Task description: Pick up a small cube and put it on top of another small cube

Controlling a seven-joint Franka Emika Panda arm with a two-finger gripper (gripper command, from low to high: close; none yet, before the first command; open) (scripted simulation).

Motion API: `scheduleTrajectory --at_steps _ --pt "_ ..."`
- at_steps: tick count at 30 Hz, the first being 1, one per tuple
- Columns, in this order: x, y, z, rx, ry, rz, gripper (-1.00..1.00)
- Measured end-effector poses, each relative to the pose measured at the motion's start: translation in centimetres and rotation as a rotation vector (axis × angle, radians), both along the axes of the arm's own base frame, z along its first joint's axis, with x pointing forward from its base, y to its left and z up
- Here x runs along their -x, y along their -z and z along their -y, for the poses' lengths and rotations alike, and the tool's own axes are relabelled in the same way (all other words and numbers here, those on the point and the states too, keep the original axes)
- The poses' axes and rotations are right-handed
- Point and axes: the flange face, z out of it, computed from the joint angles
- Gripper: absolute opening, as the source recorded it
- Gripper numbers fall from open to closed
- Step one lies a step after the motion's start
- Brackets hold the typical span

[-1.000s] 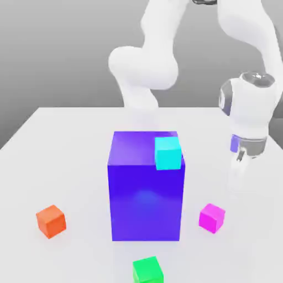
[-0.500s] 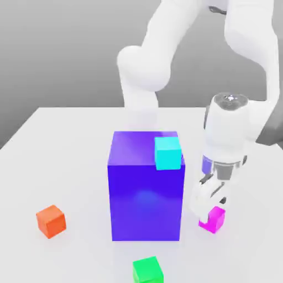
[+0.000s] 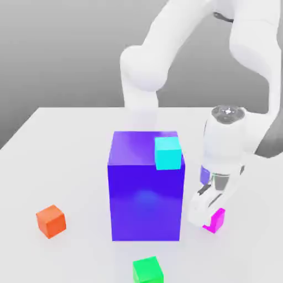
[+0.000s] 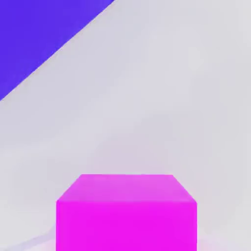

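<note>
Exterior view: a white, faintly glossy worktop [image 3: 66, 160] stands before a plain grey backdrop that shades darker toward the bottom; no walls or furniture can be made out. 1 white arm [image 3: 149, 66] rises from the middle of the worktop's far edge, arches over the scene and brings its gripper [image 3: 207, 213] down toward the worktop at the exterior view's right. The gripper sits at the small magenta cube [image 3: 216, 220], its white body covering the cube's side toward the exterior view's left; whether the fingers are wide, narrow or closed on the cube cannot be told. The magenta cube rests on the worktop just beside the big blue-purple block [image 3: 145, 188], between that block and the worktop's right edge. The block stands upright near the worktop's centre, with 1 cyan cube [image 3: 168, 153] on its top at the near right corner. 1 orange cube [image 3: 51, 221] lies toward the worktop's left edge and 1 green cube [image 3: 147, 270] at its near edge, both well apart from the gripper. Hand view: the magenta cube [image 4: 126, 212] lies close on the pale worktop [image 4: 162, 98], with the blue-purple block [image 4: 34, 34] beyond it.
</note>
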Motion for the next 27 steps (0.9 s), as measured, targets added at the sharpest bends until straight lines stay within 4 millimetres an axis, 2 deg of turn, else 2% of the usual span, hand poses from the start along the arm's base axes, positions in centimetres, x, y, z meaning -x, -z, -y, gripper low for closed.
scheduleTrajectory --at_steps 11,19,23,27 --pt "-0.1 -5.0 0.1 -0.012 0.0 -0.004 -1.0" --pt "-5.9 -10.9 0.9 -0.098 -0.172 0.043 -1.0" --pt "-8.6 -13.2 2.5 -0.117 -0.257 0.065 -1.0" --pt "-11.3 -14.7 5.1 -0.121 -0.333 0.079 -1.0"
